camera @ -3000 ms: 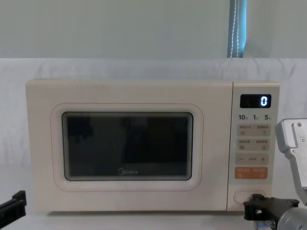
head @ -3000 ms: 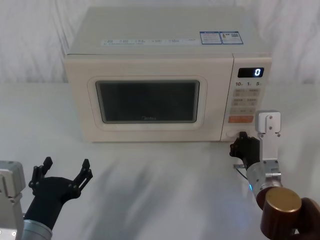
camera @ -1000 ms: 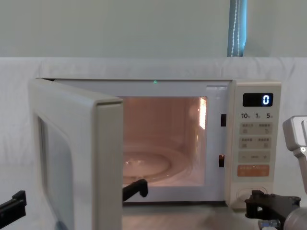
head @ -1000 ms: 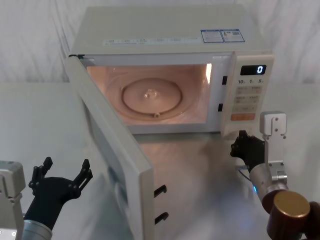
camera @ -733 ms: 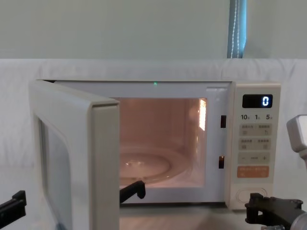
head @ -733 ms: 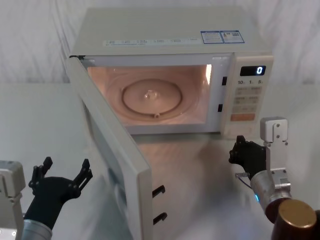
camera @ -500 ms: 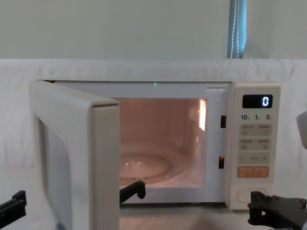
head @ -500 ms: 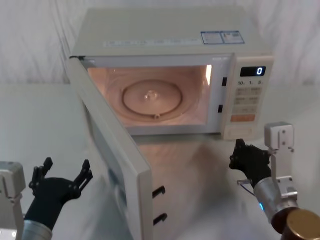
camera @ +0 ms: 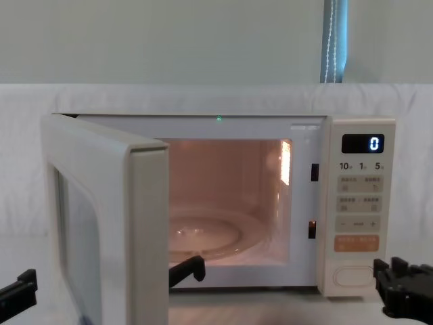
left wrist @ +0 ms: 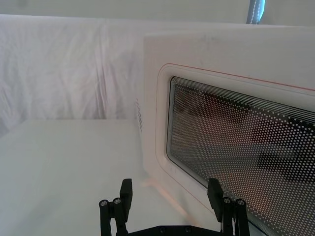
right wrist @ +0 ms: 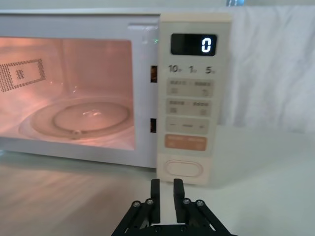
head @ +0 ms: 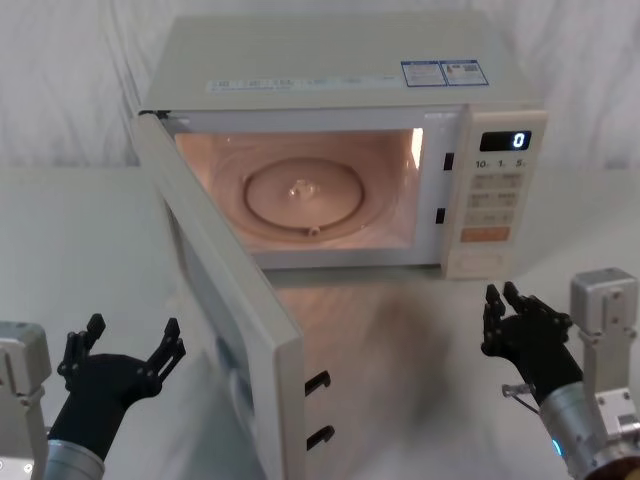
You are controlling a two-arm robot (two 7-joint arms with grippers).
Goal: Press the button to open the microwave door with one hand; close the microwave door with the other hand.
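The cream microwave [head: 320, 55] stands at the back of the table with its cavity lit. The microwave door [head: 228, 305] hangs wide open, swung out toward my left side; its dotted window [left wrist: 236, 147] is close in front of my left gripper [left wrist: 170, 196]. That left gripper [head: 133, 335] is open and empty, low at the near left, apart from the door. My right gripper [head: 503, 295] is slightly open and empty and hangs in front of and below the button [head: 478, 263], a short gap away. In the right wrist view the button [right wrist: 183, 168] lies straight ahead of the right gripper [right wrist: 167, 196].
A glass turntable [head: 303, 193] sits inside the cavity. The control panel [camera: 358, 203] shows a lit "0" and an orange key [camera: 356, 243] above the button [camera: 354, 276]. White cloth covers the table [head: 70, 250] and the wall behind.
The door, shut three seconds ago, now stands open. Over the last second my right gripper has drawn back from the button toward me and to the right. The left gripper has not moved.
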